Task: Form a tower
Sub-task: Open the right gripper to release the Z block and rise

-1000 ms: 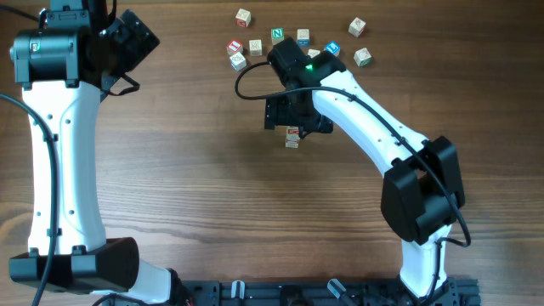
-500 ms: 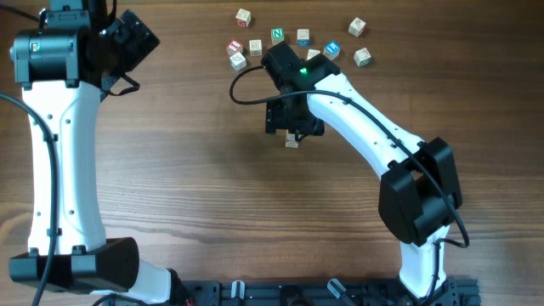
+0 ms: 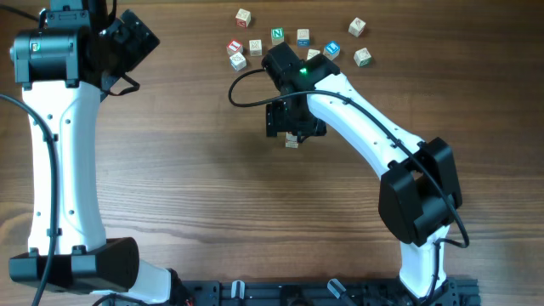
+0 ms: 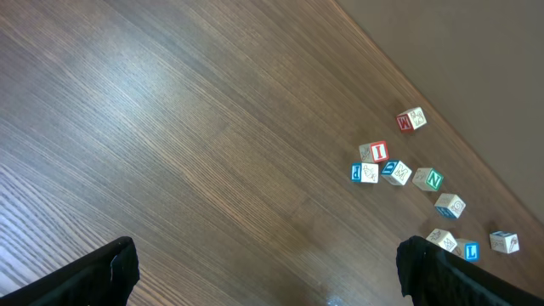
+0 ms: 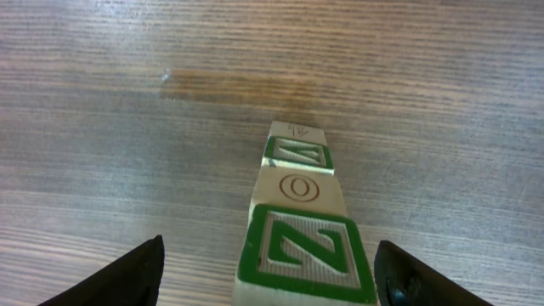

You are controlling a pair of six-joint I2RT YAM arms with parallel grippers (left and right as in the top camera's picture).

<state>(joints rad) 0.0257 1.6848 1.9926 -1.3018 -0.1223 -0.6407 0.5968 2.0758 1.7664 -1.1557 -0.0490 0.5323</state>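
Moved: right hand (image 5: pixel 268 255) is barely shifting, gaping astride tower (image 5: pixel 294 189).
Tower: light, tippy; pinching top cube (image 5: pixel 304 248) sides.

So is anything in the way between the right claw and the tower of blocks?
Nothing visible is. The right gripper sits directly above the tower, open and straddling the green top block. Only bare table surrounds the tower; the loose blocks lie farther away.
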